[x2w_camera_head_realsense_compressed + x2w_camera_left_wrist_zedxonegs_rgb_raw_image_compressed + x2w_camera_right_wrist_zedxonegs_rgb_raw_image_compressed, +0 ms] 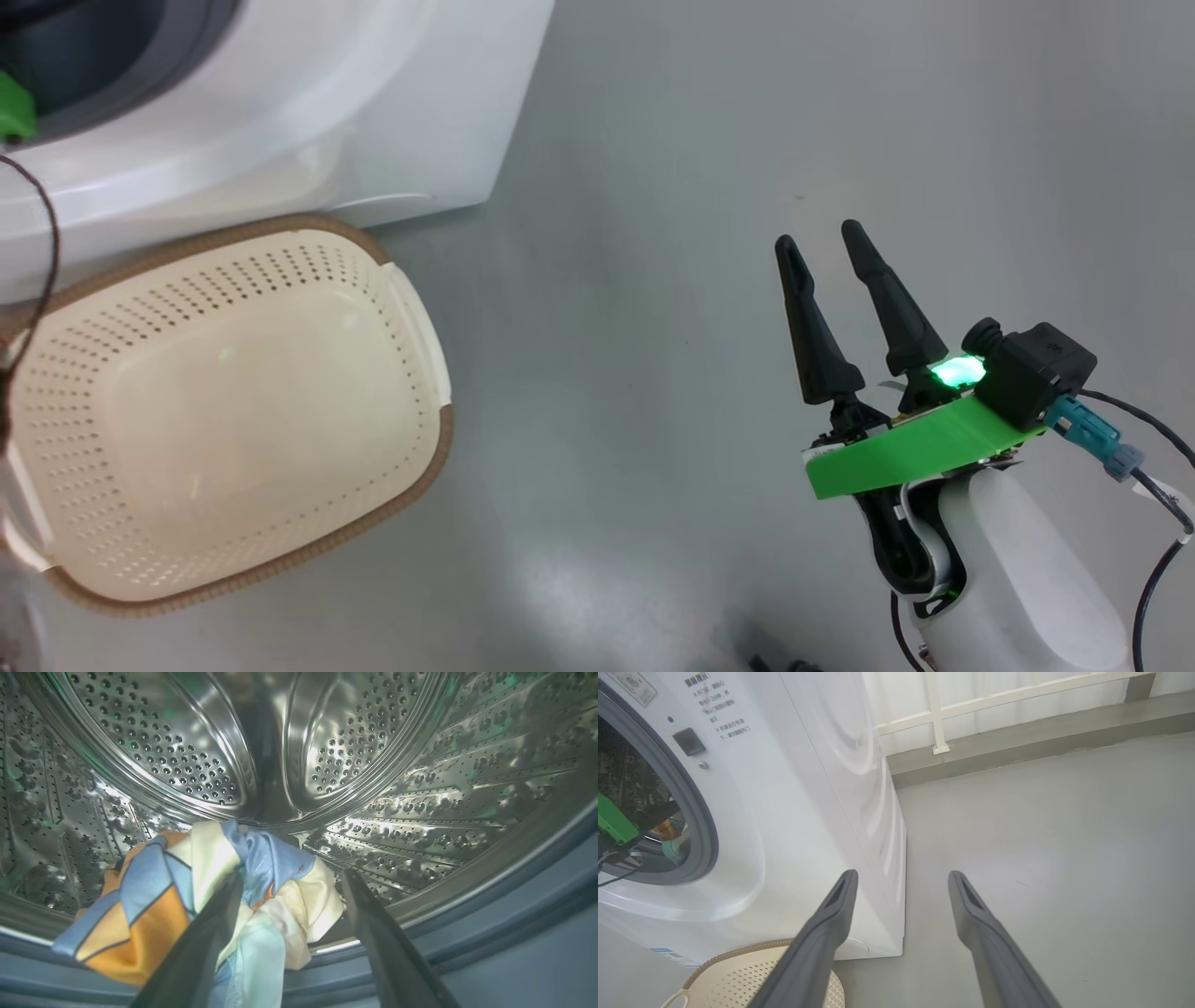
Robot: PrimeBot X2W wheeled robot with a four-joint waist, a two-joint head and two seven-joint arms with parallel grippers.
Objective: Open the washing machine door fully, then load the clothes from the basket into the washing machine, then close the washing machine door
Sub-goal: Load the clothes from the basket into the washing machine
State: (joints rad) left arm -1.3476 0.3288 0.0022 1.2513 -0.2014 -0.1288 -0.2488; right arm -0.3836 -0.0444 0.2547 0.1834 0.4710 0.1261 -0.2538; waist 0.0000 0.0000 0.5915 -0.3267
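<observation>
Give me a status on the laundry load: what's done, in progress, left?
Done: the washing machine stands open and the basket is empty.
In hand: the clothes lie in the drum near its front edge, between the open left gripper's fingers. The right gripper hovers open over the floor.
Left: pull the left arm out, perhaps nudge the bundle deeper, then close the door.

Shiny steel drum (196, 756), soft cloth clothes (275, 863), smooth plastic basket (411, 373), glossy washing machine (373, 112), seemingly rubber seal (537, 882).
</observation>
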